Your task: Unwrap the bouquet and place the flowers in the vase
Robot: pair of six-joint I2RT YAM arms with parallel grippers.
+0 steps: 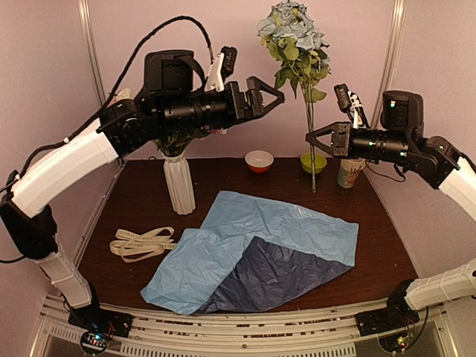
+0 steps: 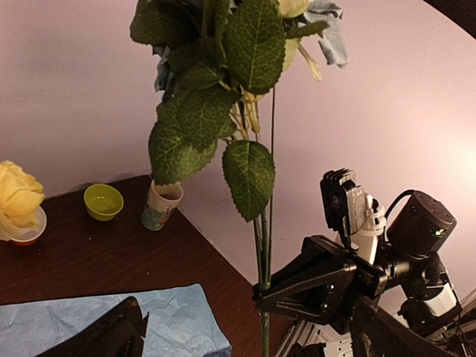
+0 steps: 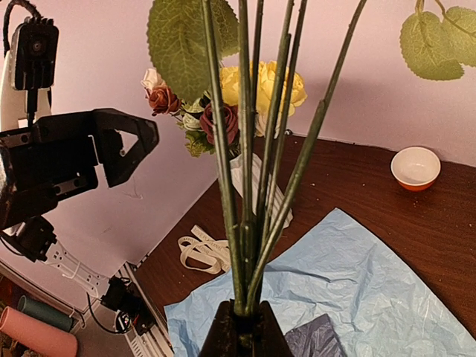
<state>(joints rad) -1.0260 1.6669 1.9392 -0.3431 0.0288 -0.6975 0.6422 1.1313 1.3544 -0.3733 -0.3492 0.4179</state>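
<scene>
My right gripper (image 1: 312, 140) is shut on the green stems (image 3: 249, 245) of a leafy bunch of dusty blue flowers (image 1: 294, 33), held upright above the table's back right. In the right wrist view the jaws (image 3: 249, 320) pinch several stems together. My left gripper (image 1: 271, 97) hangs open high above the table, just left of that bunch, with nothing between its fingers. The white ribbed vase (image 1: 179, 186) stands at the back left under the left arm and holds a yellow rose (image 3: 264, 85) and dark red roses (image 3: 223, 123). The blue paper (image 1: 256, 253) lies crumpled and partly folded over, and the cream ribbon (image 1: 141, 244) lies loose beside it.
A red and white bowl (image 1: 259, 161), a green bowl (image 1: 313, 163) and a patterned mug (image 1: 349, 172) stand along the back edge. The pink wall is close behind. The left arm reaches across above the vase.
</scene>
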